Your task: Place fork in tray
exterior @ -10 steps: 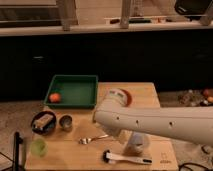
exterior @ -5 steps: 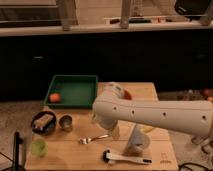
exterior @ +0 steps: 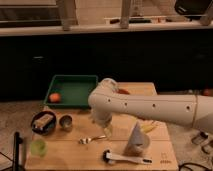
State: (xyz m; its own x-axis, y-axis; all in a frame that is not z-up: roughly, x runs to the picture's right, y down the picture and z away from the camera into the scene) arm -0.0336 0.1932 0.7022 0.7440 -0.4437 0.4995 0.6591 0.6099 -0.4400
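Gripper point(exterior: 106, 131) hangs low over the wooden table point(exterior: 165, 150), just above the handle end of the fork point(exterior: 92, 139); how it is set cannot be made out. That fork lies flat on the table, outside the dark-green tray point(exterior: 75, 80), which sits at the far left with an orange ball point(exterior: 55, 97) inside.

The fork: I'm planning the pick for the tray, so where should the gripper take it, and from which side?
Likely from above, across the slim handle near its middle. The fork lies flat on the wooden table, so only its narrow sides offer grip. The gripper hangs over its right end; the tray sits behind.
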